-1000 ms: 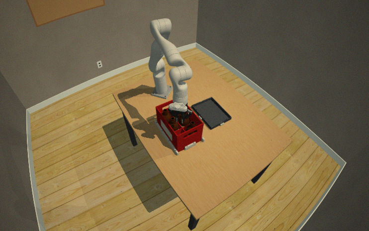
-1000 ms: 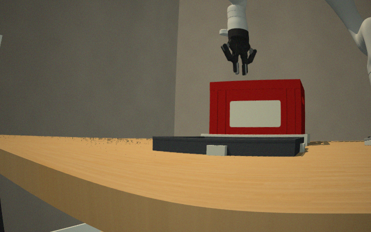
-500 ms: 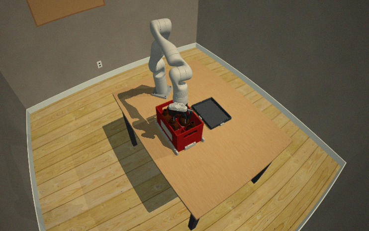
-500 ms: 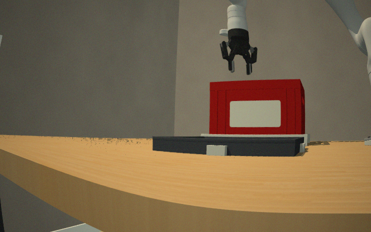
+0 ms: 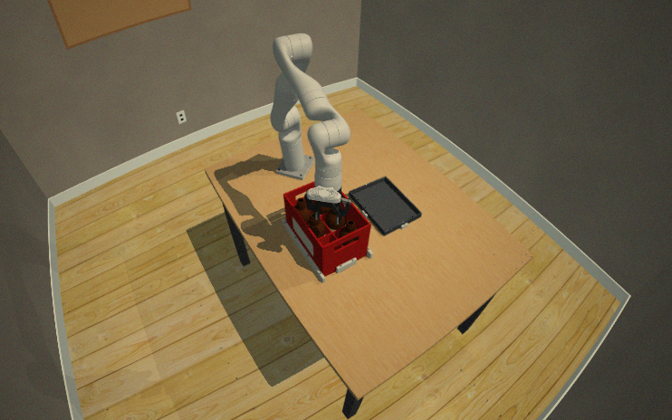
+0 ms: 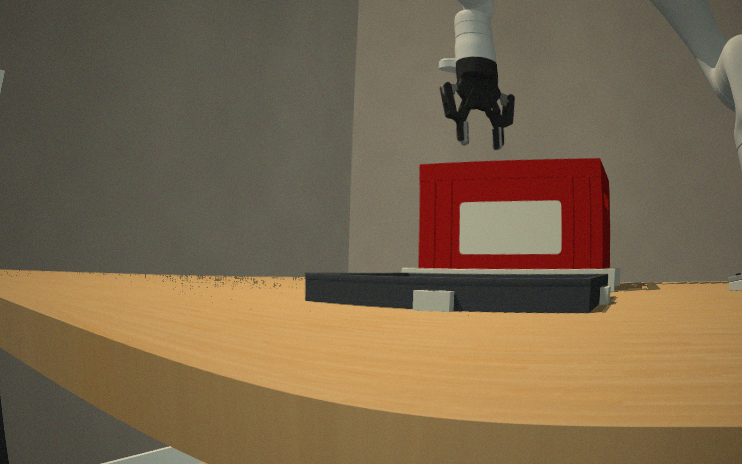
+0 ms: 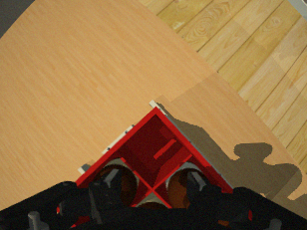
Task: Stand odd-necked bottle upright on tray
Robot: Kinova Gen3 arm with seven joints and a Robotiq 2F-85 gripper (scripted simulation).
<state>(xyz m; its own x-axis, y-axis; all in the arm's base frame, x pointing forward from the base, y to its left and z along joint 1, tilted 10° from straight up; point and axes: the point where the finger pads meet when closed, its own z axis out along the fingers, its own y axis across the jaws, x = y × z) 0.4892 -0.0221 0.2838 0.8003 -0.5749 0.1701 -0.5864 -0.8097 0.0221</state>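
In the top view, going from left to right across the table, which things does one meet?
Arm's base plate → red crate holding brown bottles, with the open end effector above it → dark tray.
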